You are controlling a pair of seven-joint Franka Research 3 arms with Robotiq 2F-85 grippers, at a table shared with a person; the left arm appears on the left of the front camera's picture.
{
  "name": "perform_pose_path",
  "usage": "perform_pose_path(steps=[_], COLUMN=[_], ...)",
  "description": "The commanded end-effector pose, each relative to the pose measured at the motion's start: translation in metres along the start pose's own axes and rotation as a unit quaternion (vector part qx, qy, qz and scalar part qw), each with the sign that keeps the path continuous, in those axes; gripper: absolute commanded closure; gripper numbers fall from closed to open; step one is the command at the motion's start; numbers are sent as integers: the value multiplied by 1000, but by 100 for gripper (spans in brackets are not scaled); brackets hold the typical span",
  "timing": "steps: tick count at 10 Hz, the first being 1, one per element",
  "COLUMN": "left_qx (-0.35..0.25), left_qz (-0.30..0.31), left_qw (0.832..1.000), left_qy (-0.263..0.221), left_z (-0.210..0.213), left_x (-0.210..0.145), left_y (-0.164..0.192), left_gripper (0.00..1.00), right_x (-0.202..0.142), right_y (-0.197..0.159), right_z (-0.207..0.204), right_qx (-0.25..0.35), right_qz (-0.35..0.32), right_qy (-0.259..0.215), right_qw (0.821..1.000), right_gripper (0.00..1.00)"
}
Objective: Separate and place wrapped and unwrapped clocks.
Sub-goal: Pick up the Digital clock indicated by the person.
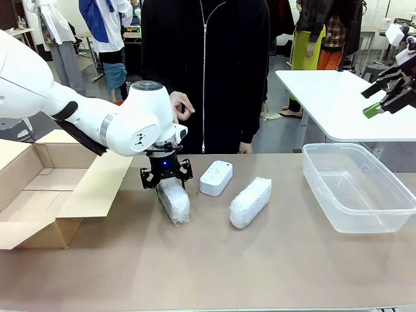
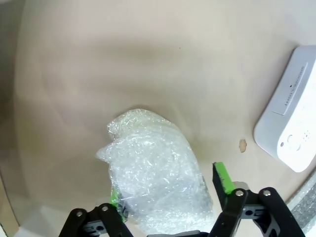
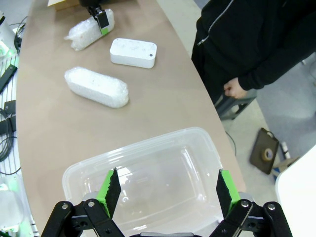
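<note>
Two wrapped clocks in bubble wrap lie on the tan table: one (image 1: pixel 174 201) (image 2: pixel 153 168) (image 3: pixel 89 29) on the left, the other (image 1: pixel 250 201) (image 3: pixel 96 87) right of the middle. Between them, a little farther back, lies the unwrapped clock (image 1: pixel 216 177) (image 2: pixel 291 123) (image 3: pixel 133 52), flat and white. My left gripper (image 1: pixel 166 185) (image 2: pixel 168 185) stands over the far end of the left bundle, a finger on each side. One green pad (image 2: pixel 114 197) presses into the wrap; the other pad (image 2: pixel 223 178) is right at its edge. My right gripper (image 1: pixel 368 102) (image 3: pixel 168 190) hovers open, high above the clear plastic tub.
The clear plastic tub (image 1: pixel 364 227) (image 3: pixel 148 143) stands at the right of the table. An open cardboard box (image 1: pixel 39 188) sits at the left edge. A person in black (image 1: pixel 205 71) stands at the far side, one hand (image 1: pixel 182 107) raised. A white table (image 1: pixel 338 97) is behind right.
</note>
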State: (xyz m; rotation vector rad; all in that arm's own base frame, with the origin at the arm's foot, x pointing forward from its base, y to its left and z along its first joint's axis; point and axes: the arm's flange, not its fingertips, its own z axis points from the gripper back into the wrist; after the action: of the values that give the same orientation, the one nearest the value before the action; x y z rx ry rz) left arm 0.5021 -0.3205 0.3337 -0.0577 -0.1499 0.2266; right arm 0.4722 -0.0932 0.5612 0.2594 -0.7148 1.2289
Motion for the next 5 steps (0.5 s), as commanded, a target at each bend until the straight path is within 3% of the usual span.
perform_pose_path(steps=[1, 2, 3, 4, 5], left_qx=[11, 6, 0, -3, -7], left_qz=[-5, -17, -20, -27, -34], left_qw=[1000, 1000, 1000, 1000, 999], left_qy=[-15, -10, -4, -2, -1], left_z=[-2, -2, -2, -2, -2], left_x=[-4, -5, -6, -6, -7], left_y=[4, 3, 3, 3, 3], left_gripper=[39, 24, 59, 44, 79], right_x=[0, 0, 0, 0, 0], right_y=[0, 0, 0, 0, 0], right_z=[-1, -1, -1, -1, -1], right_qx=[3, 3, 3, 3, 3], right_qz=[1, 1, 1, 1, 1], right_qy=[-7, -7, -7, -7, -7], right_qw=[1000, 1000, 1000, 1000, 1000], right_gripper=[0, 0, 0, 0, 0])
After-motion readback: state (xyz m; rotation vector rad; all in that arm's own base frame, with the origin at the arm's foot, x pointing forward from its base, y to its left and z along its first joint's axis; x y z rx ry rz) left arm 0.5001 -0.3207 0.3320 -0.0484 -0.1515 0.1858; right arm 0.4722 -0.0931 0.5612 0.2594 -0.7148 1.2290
